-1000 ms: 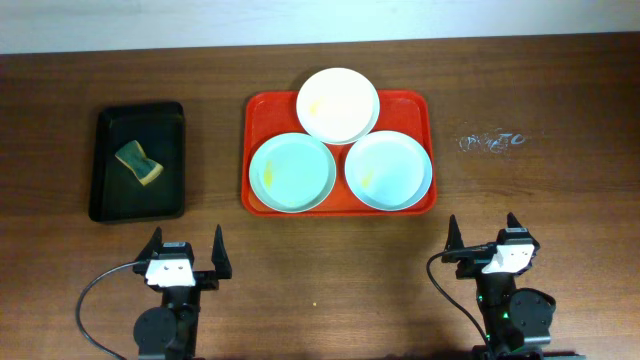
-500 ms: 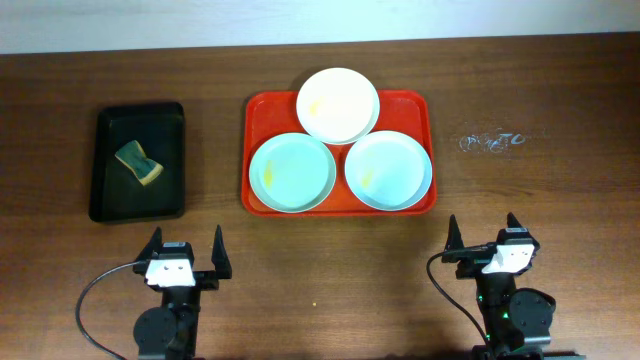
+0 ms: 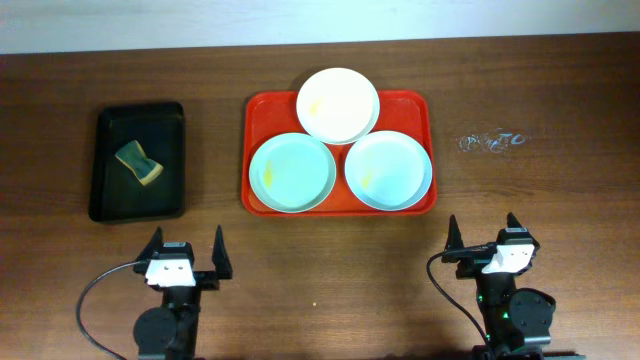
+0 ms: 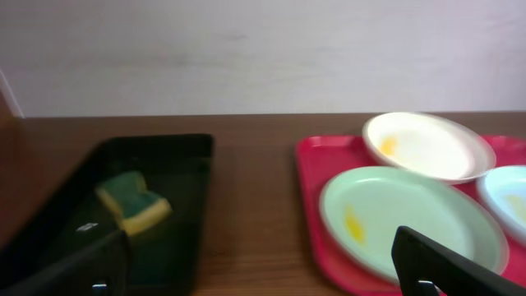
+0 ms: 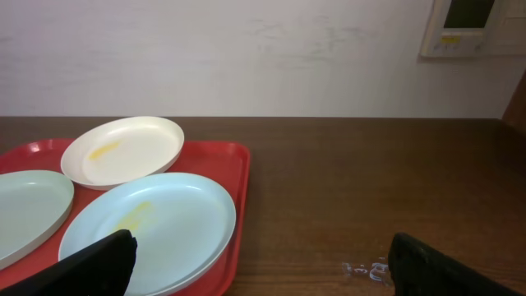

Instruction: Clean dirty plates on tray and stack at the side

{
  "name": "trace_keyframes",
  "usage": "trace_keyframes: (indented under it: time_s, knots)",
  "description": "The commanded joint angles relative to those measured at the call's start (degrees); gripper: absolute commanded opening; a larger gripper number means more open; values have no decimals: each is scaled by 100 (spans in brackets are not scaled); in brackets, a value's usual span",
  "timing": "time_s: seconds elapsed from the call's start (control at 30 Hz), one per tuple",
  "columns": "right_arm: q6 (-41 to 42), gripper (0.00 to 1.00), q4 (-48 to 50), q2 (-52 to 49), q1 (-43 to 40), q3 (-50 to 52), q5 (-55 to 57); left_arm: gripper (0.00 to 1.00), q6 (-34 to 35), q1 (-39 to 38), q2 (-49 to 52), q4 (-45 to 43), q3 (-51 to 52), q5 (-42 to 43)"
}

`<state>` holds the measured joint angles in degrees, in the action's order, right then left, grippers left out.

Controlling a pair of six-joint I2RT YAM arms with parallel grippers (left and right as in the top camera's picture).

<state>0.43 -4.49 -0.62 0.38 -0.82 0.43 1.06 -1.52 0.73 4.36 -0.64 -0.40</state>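
The red tray [image 3: 423, 110] lies at the table's middle back and holds three plates. The cream-white plate [image 3: 338, 104] is at the far side with a yellow smear. A pale blue-green plate [image 3: 292, 172] is front left with a yellow smear, another pale blue-green plate [image 3: 388, 169] front right with a faint smear. My left gripper [image 3: 186, 246] is open and empty near the front edge, left of the tray. My right gripper [image 3: 482, 228] is open and empty at the front right. The plates also show in the left wrist view [image 4: 411, 215] and the right wrist view [image 5: 152, 226].
A black tray [image 3: 108, 200] at the left holds a green and yellow sponge [image 3: 138, 163]. White scribbled marks are on the wood right of the red tray. A wall with a panel [image 5: 472, 25] stands behind the table.
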Motion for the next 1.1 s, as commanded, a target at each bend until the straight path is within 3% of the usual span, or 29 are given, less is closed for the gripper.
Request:
trace_keyframes:
  time_s: [0.0,0.03,0.1,0.17,0.27,0.33,0.43,0.5,0.57,0.63,0.7,0.77,0.83,0.93,1.0,1.07]
  knots:
    - [48,99,-17,42,31,50,28,99,2085,-74,-33,-199,7,2997]
    - [48,99,-17,42,31,50,28,99,2717,-98,-33,-391,7,3777]
    - [48,99,-17,44,31,50,28,99,3351,-98,-33,-868,7,4183]
    - [48,99,-17,42,31,50,28,99,3801,-98,-33,-1836,7,4179]
    - [48,99,-17,42,31,50,28,99,3797,-94,-33,-3987,0,3919]
    - [48,99,-17,42,31,50,28,99,3860,-94,-33,-4352,-240,3187]
    - [48,99,-17,44,31,50,28,99,3047,-94,144,-3213,-1106,2472]
    - [48,99,-17,44,31,50,28,99,1611,-94,1080,-131,-2894,1200]
    - [48,99,-17,42,31,50,26,99,953,-94,2146,1423,-3989,1058]
    - [48,99,-17,42,31,50,28,99,911,-94,3132,2481,-4870,1880]
    - [48,99,-17,44,31,50,26,99,879,-94,3768,2741,-5311,1788]
    - [48,99,-17,44,31,50,28,99,964,-94,4461,2964,-5939,1003]
    - [48,99,-17,42,31,50,28,99,1322,-94,5416,3853,-6994,15]
    - [48,99,-17,44,31,50,28,99,1296,-94,7563,5462,-9086,-203]
    - [48,99,-17,42,31,50,28,99,1303,-87,8435,5733,-9753,-461]
    - [48,99,-17,44,31,50,28,99,1843,125,8961,5720,-10094,-767]
